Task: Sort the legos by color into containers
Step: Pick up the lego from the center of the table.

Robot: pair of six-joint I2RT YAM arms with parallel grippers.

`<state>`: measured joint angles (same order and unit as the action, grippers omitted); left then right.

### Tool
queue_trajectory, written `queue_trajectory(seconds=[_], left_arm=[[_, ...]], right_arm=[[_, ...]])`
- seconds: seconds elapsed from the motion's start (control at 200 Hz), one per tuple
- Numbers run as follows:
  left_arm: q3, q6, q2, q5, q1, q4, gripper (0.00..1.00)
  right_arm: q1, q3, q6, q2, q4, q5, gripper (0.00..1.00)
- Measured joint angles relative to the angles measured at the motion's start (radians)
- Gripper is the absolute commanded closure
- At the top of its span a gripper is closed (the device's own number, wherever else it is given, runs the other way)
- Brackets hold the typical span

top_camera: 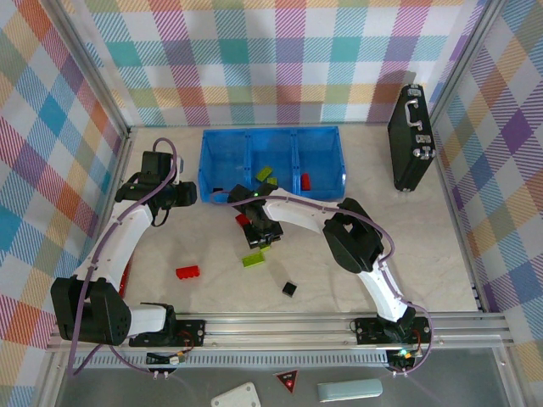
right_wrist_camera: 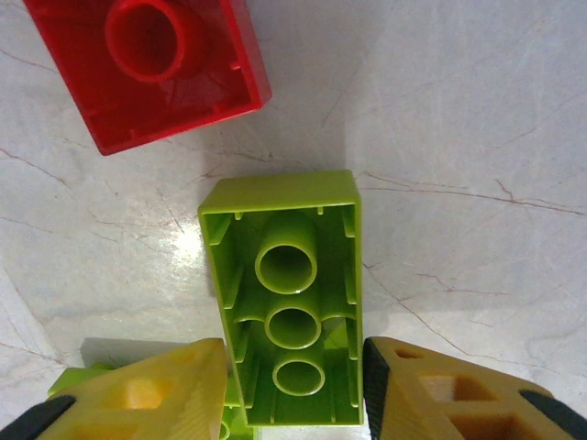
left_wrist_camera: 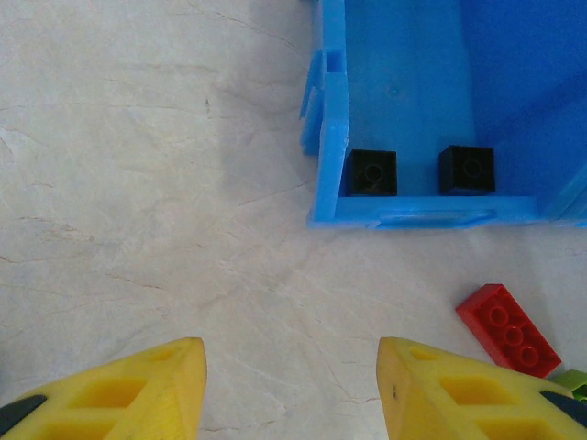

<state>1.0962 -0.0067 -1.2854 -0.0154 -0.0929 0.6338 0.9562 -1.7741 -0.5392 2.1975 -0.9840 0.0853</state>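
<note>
Where a red triangle sticker [top_camera: 288, 381] sits on the shelf below the front rail, its marking is too small to read. The table [top_camera: 424, 254] is pale marble-look w/ thin veins, boxed in by plaid cloth walls [top_camera: 51, 127]. The blue tray [top_camera: 271, 132] lies along the far edge. Its L compartment holds two black bricks [left_wrist_camera: 371, 172] against the near wall, the middle two green bricks [top_camera: 265, 174], the R a red brick [top_camera: 305, 180]. The R gripper [right_wrist_camera: 293, 346] straddles the long sides of an upturned lime-green brick [right_wrist_camera: 289, 266] just left of table centre, w/ a red piece [right_wrist_camera: 147, 64] just beyond it. The L gripper [left_wrist_camera: 289, 353] hangs released over bare table by the tray's near-left corner. A loose red brick [top_camera: 188, 272] and a lone black brick [top_camera: 289, 289] lie toward the front edge w/ open table around them. A black briefcase [top_camera: 409, 140] stands at the far-right corner.
</note>
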Motion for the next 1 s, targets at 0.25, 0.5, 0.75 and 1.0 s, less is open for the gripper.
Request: queue_trajectory(seconds=[0.25,0.5,0.75,1.0], left_arm=[[0.0,0.0,0.0,0.0,0.0,0.0,0.48],[0.0,0.0,0.001,0.0,0.0,0.0,0.48],[0.0,0.0,0.006,0.007,0.0,0.001,0.48],[0.0,0.0,0.006,0.007,0.0,0.002,0.48]], right_arm=[[0.0,0.0,0.0,0.0,0.005,0.0,0.57],[0.0,0.0,0.0,0.013,0.011,0.0,0.57],[0.0,-0.002,-0.004,0.038,0.01,0.001,0.65],[0.0,-0.006,-0.003,0.038,0.01,0.008,0.66]])
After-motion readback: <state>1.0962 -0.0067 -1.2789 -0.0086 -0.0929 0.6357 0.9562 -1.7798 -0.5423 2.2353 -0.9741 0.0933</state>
